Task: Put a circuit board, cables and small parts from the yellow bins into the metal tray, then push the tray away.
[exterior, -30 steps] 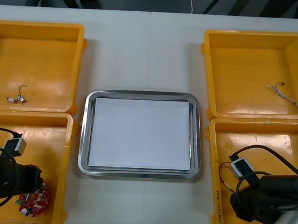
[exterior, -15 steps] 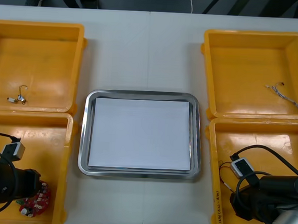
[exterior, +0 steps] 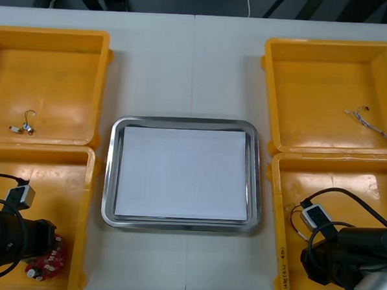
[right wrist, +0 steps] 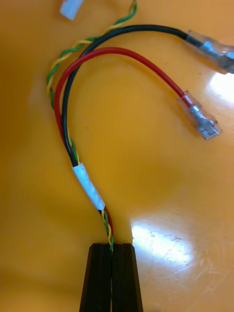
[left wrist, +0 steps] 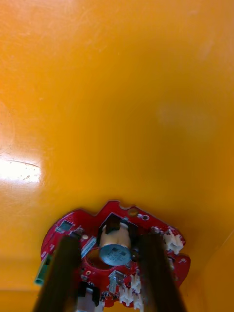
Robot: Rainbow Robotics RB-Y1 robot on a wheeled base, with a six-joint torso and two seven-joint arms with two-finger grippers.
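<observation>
**A:** How far along are they?

**B:** Barely begun, I'd say. The tray [exterior: 112, 173] sits between the bins with its white inside bare: no board, cable or parts in it.

**A:** And the arms?

**B:** Both are down in the near bins. The left gripper [left wrist: 108, 240] is in the near-left bin [exterior: 81, 178]. Its fingers stand apart, straddling the round piece at the middle of the board [left wrist: 146, 224]. They don't look closed on it (the board lies flat on the bin floor).

**A:** The right one?

**B:** The right gripper [right wrist: 111, 246] is in the near-right bin [exterior: 366, 186]. Its fingers are pressed together with the thin end of a cable [right wrist: 87, 185] pinched at their tips. The rest of it, red, black and a green-yellow twist, lies curved on the floor.

**A:** So what's left?

**B:** Nearly everything, as I read it. Both pieces have to be lifted over to the tray. Then come the small parts [exterior: 22, 128] in the far-left bin [exterior: 69, 41], and perhaps the thin cable [exterior: 371, 125] in the far-right bin [exterior: 315, 54]. Last of all, the tray gets pushed away
</observation>
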